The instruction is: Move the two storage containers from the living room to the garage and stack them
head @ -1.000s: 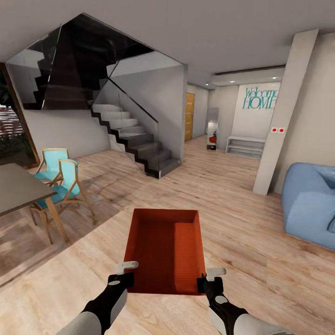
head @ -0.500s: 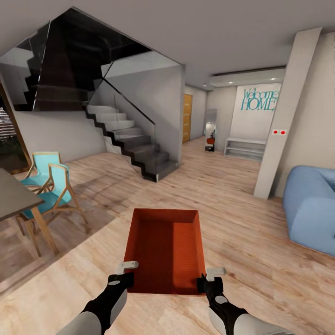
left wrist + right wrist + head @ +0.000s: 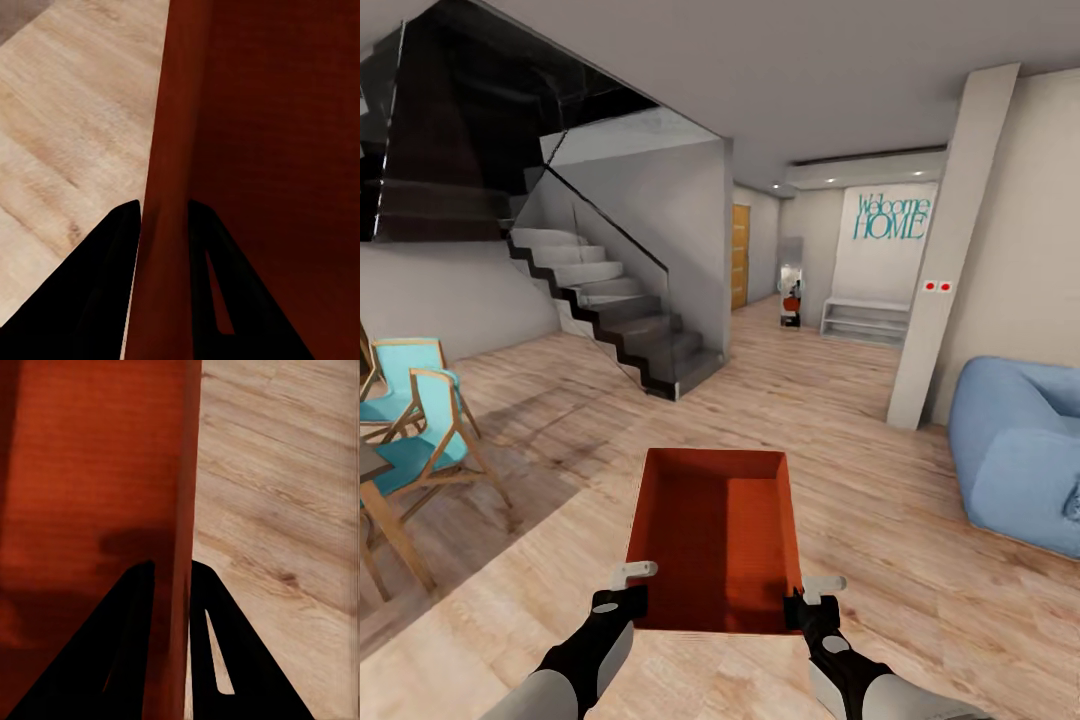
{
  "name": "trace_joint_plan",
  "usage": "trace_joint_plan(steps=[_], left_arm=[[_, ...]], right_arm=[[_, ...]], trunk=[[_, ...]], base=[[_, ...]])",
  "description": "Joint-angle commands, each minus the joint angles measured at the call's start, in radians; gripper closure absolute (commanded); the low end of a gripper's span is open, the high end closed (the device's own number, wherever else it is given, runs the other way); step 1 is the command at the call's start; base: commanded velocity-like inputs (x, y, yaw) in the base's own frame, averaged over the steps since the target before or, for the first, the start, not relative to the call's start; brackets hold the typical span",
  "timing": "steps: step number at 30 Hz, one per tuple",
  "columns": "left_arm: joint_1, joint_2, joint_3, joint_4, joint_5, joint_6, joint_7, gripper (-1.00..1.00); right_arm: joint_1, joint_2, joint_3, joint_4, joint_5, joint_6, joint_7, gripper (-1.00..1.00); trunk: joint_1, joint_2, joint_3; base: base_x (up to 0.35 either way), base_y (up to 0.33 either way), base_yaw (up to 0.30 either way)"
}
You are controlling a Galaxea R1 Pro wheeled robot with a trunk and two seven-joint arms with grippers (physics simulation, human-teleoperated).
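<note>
Staircase and chairs slide left as the camera swings right; the bin (image 3: 715, 540) hangs over the wood floor, long axis running far, left end effector (image 3: 632, 585) and right end effector (image 3: 812, 597) each pinching a side wall.

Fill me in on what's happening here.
The robot is carrying one orange-red storage container with both arms over the light wood-plank floor of the living room. The left gripper is shut on the left wall and the right gripper on the right wall, each wall between its fingers. The container is empty. A staircase and a blue sofa lie ahead.
</note>
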Motion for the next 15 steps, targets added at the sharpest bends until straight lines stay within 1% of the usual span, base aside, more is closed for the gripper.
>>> trace_joint_plan(steps=[1, 9, 10, 15], left_arm=[[0.0, -0.001, 0.01, 0.001, 0.009, 0.007, 0.005, 1.0], [0.0, -0.001, 0.011, 0.001, 0.009, 0.007, 0.005, 1.0], [0.0, -0.001, 0.011, 0.001, 0.009, 0.007, 0.005, 1.0], [0.0, -0.001, 0.011, 0.001, 0.009, 0.007, 0.005, 1.0]], right_arm=[[-0.002, 0.0, -0.023, -0.003, -0.007, -0.007, -0.008, 1.0], [-0.002, 0.0, -0.022, -0.003, -0.007, -0.007, -0.008, 1.0], [-0.002, 0.0, -0.023, -0.003, -0.007, -0.007, -0.008, 1.0], [-0.002, 0.0, -0.023, -0.003, -0.007, -0.007, -0.009, 1.0]], trunk=[[0.001, -0.001, 0.0], [0.001, -0.001, 0.006], [0.001, -0.001, 0.006], [0.001, -0.001, 0.006]], base=[[0.321, 0.0, -0.26], [0.321, 0.0, -0.261], [0.321, 0.0, -0.163], [0.321, 0.0, -0.014]])
